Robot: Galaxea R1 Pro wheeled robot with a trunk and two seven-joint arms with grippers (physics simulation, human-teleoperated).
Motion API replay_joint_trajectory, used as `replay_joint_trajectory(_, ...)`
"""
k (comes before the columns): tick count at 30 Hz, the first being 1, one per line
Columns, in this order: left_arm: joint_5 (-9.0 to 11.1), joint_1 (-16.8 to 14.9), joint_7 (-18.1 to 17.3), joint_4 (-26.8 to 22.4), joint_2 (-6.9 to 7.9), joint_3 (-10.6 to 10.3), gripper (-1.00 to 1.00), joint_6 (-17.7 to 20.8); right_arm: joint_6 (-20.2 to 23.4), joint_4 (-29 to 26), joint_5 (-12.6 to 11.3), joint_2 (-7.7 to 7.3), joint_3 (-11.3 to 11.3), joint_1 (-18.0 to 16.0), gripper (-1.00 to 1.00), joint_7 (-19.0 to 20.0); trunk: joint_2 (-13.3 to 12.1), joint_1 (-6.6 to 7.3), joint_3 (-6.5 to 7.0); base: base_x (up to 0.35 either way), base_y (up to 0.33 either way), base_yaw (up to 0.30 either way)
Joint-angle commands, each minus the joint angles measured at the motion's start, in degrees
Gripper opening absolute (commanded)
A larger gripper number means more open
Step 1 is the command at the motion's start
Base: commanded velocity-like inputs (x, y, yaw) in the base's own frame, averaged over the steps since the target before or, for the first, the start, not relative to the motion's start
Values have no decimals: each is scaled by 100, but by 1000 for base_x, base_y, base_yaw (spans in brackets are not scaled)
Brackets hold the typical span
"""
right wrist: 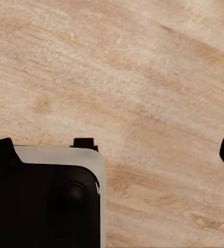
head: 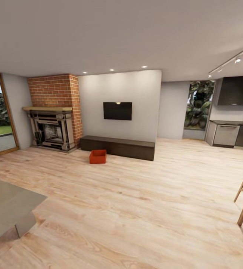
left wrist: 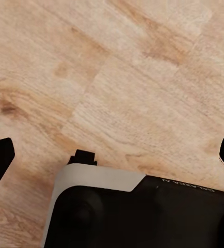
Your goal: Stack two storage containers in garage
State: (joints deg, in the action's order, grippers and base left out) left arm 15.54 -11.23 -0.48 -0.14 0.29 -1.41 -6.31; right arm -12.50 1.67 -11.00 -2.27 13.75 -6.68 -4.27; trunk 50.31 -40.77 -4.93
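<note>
Well, container point(head: 97, 156) far off by bench point(head: 117, 147); both grippers' fingers wide, w/ nothing between.

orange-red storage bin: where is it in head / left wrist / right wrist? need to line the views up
Head view: the orange-red open-topped storage bin sits on the light wood plank floor, just in front of the long dark-brown bench, left of centre.
Left wrist view: not in it.
Right wrist view: not in it.
Shared landmark: the plank floor, in all three views.
</note>
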Motion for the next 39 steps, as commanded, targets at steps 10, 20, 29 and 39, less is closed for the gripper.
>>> replay_joint_trajectory(10, 37, -4, -5, 6, -1, -17, 100, -19, -33, 18, -51, 1, 49, -6, 100, -3, 6, -4, -9, 323, 0, 0)
replay_joint_trajectory(20, 37, -6, -5, 6, -3, -17, 100, -18, -33, 18, -51, 3, 49, -7, 100, -3, 6, -4, -9, 323, 0, 0)
replay_joint_trajectory(29, 37, -6, -5, 3, 6, -17, 100, -25, -33, 18, -51, 1, 49, -6, 100, -3, 6, -4, -9, 323, 0, 0)
replay_joint_trajectory(39, 37, -5, -5, 4, 6, -17, 100, -28, -33, 18, -51, 3, 49, -4, 100, -3, 6, -4, -9, 323, 0, 0)
